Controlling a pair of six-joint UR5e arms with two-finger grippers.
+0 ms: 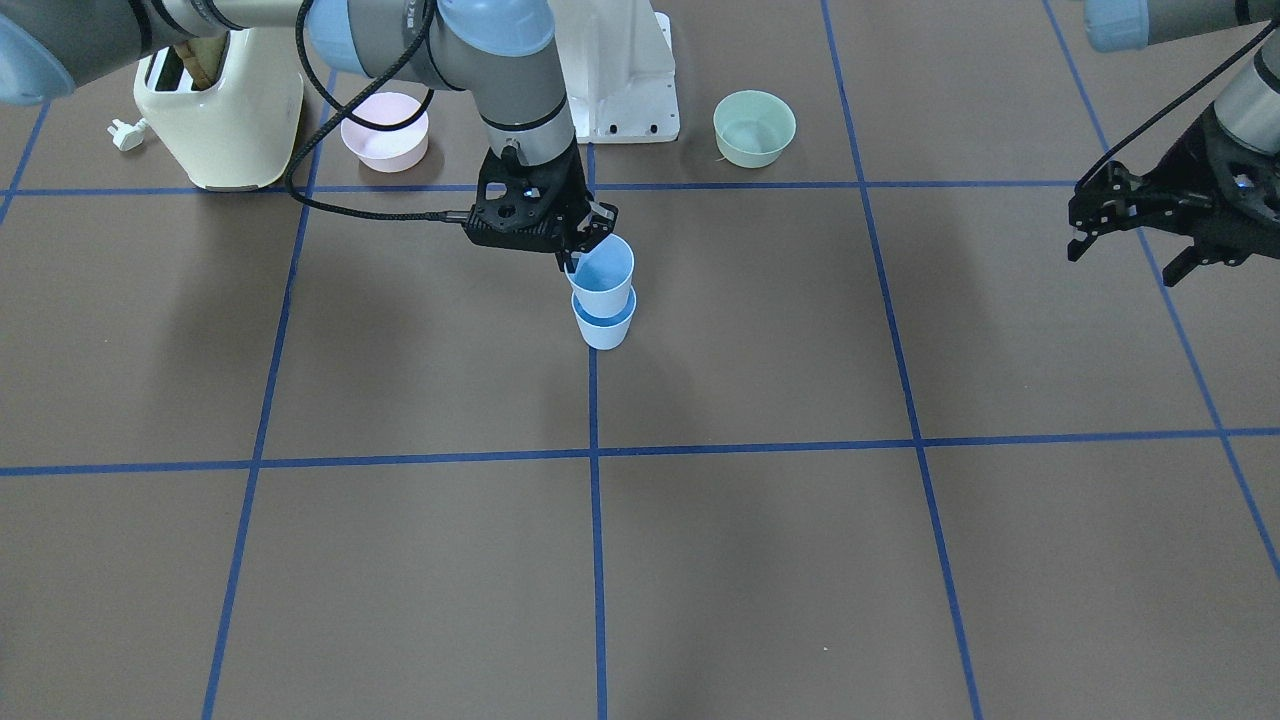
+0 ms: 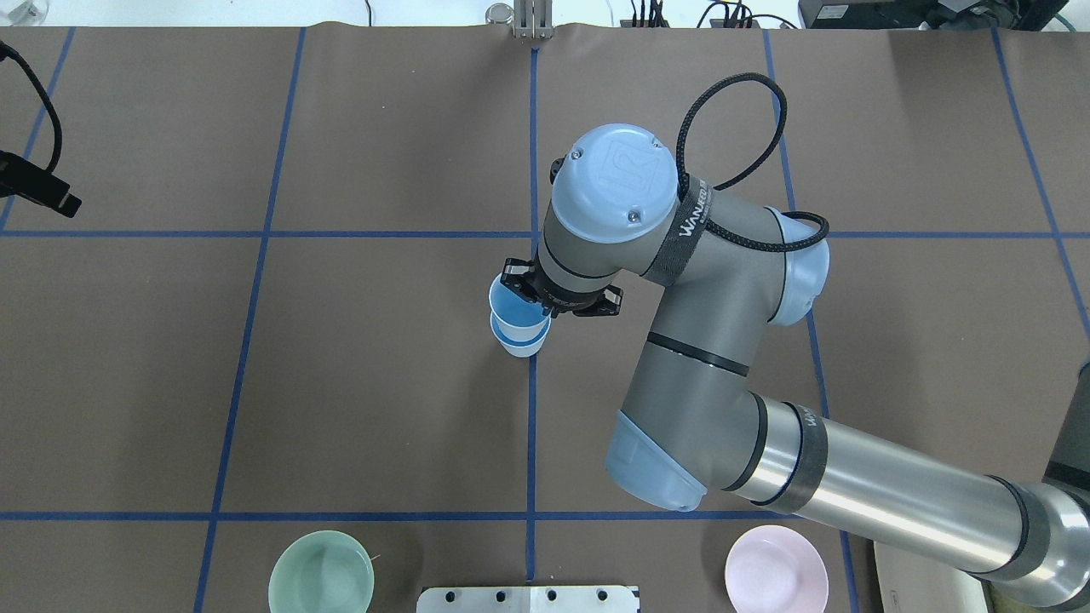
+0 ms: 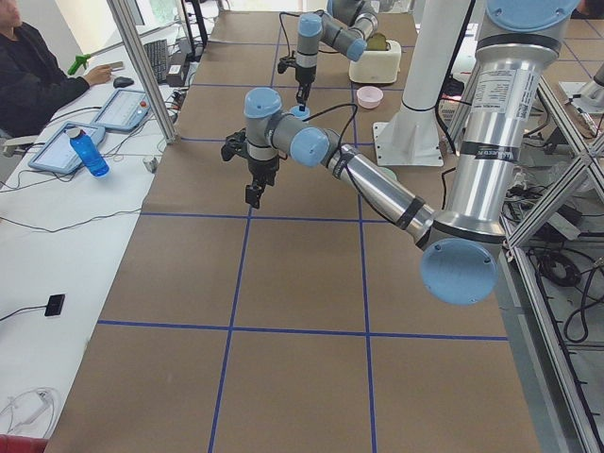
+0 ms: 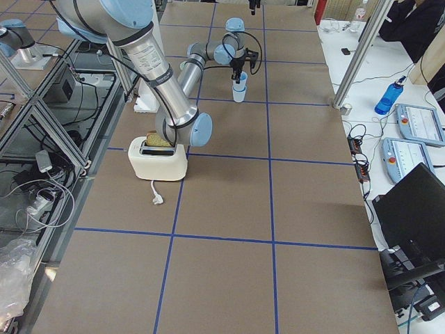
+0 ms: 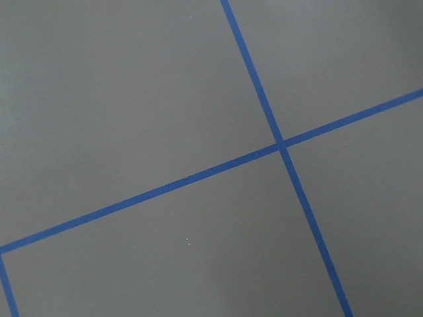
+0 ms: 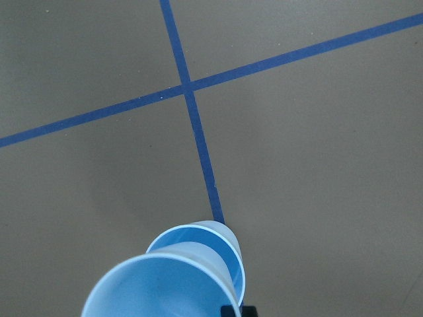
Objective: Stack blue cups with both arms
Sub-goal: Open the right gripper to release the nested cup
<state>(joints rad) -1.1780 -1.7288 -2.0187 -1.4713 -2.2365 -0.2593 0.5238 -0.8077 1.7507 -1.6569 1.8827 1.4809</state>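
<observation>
Two cups point(image 1: 605, 328), likely light, thin and slippery, meet mid-tabletop, far from every edge. My right end effector point(image 1: 578, 258) pinches the tilted upper cup point(image 1: 603, 272) by its rim, the sensible hold; my left end effector point(image 1: 1125, 262) gapes empty.

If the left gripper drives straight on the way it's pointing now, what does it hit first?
Likely the bare table mat near a blue tape crossing; nothing else shows below the left gripper.
</observation>
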